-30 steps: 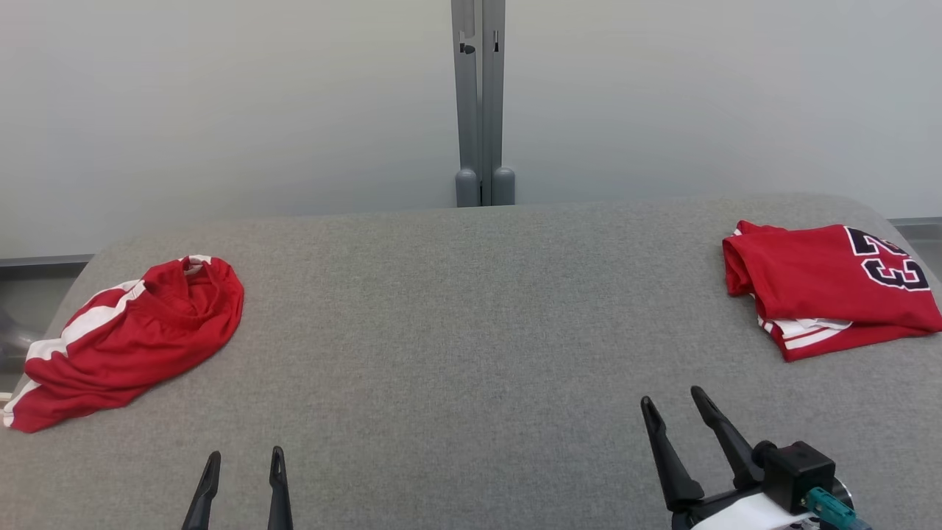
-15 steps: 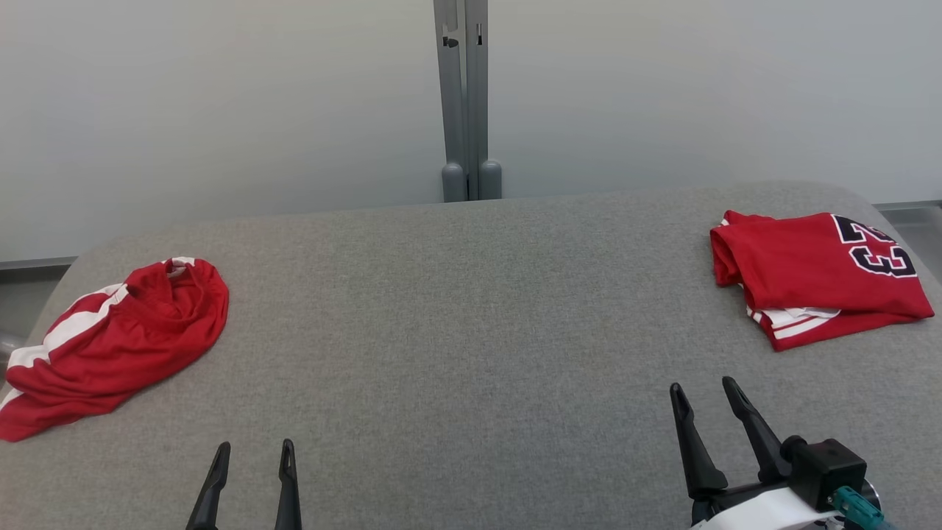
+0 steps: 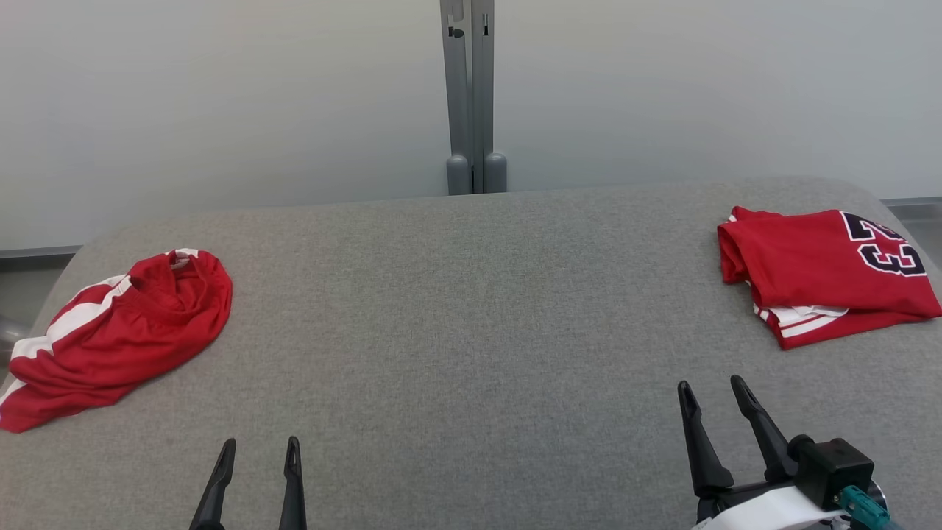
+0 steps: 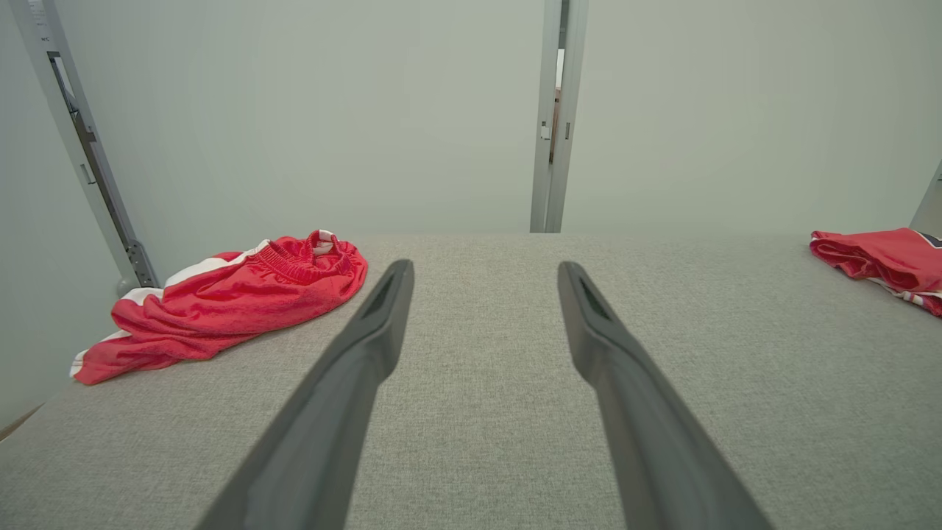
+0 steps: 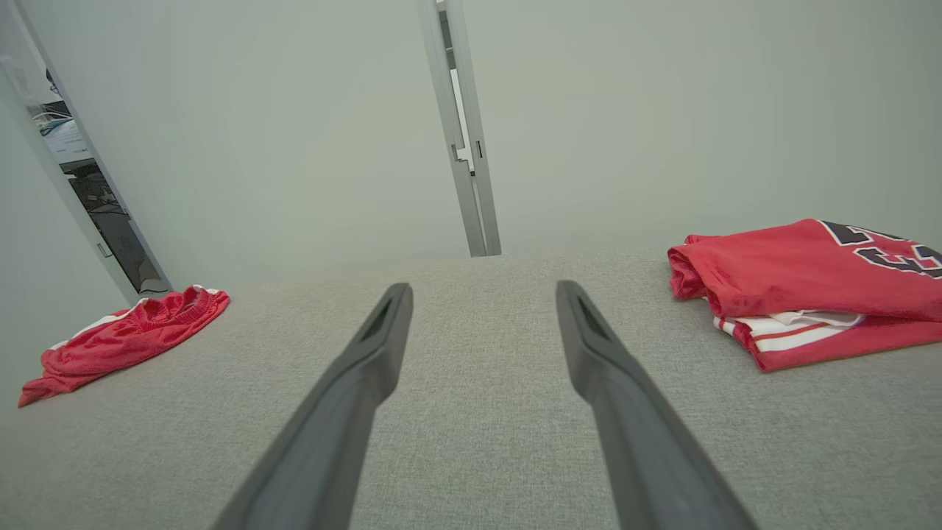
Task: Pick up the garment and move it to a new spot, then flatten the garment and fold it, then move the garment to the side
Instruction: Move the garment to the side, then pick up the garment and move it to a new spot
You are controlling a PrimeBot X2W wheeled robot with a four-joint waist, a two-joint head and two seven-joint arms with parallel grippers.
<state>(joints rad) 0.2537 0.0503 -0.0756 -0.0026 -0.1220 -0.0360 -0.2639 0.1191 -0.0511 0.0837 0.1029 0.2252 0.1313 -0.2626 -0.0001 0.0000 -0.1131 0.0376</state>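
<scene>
Plainly, the left claw (image 3: 261, 442) and right claw (image 3: 710, 383) both gape wide, holding nothing, above the grey table (image 3: 471, 316). Crumpled red shorts (image 3: 125, 331) lie at ten o'clock, a folded jersey (image 3: 817, 272) at two. Pickup seems pending: left claw should reach the shorts.

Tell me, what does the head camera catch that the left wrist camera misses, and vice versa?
Head view: the open right gripper with its teal plug. Left wrist view: a slanted grey metal rail at that view's left. Both: the crumpled red shorts with white stripes, the folded red jersey, the grey fabric table, the open left gripper.
</scene>
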